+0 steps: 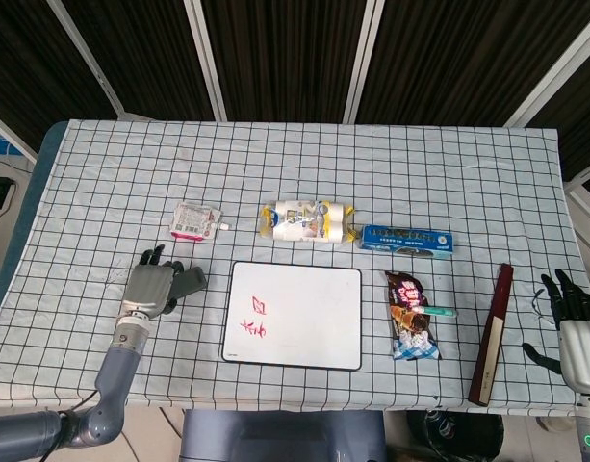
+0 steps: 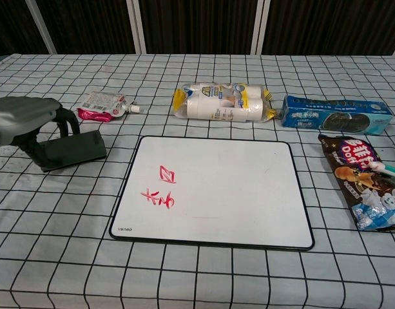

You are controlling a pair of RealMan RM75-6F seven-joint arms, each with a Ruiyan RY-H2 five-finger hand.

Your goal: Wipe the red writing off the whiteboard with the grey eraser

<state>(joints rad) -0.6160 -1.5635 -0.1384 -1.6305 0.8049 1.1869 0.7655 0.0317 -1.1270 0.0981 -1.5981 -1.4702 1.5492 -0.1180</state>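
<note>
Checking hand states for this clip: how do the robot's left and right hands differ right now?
The left hand lies on the table left of the whiteboard, gripping the grey eraser; the right hand holds nothing, fingers spread. The left hand appears in both views, the right hand only at the head view's right edge. Neither touches the whiteboard.

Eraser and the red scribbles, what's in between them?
Only checked tablecloth and blank whiteboard lie between the grey eraser, gripped by the left hand, and the red writing; the chest view shows it.
</note>
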